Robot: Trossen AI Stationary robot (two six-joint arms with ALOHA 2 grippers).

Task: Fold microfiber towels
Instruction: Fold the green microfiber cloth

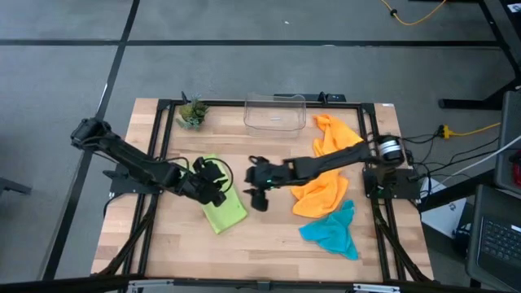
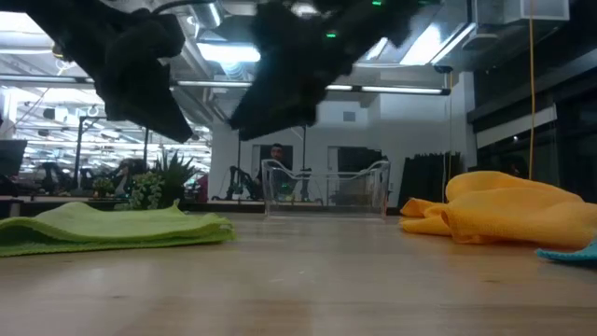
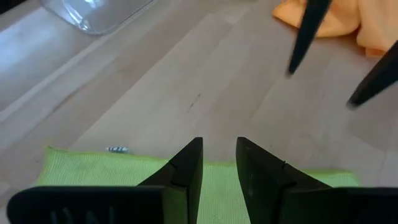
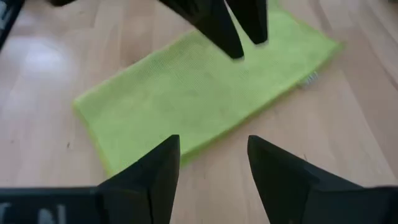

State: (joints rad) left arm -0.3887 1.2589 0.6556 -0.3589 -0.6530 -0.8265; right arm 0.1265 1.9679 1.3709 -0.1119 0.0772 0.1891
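Folded towel (image 1: pixel 221 210) left, towel pile (image 1: pixel 326 175) right, bin (image 1: pixel 275 112) behind

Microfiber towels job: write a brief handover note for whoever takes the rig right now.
Left gripper: open, empty, above the lime green towel.
Right gripper: open, empty, over bare table beside that towel.
Done: lime green towel lies folded flat, front left of centre.
Left: two orange towels crumpled at right, teal towel crumpled in front of them.
Clear bin at the back looks empty.
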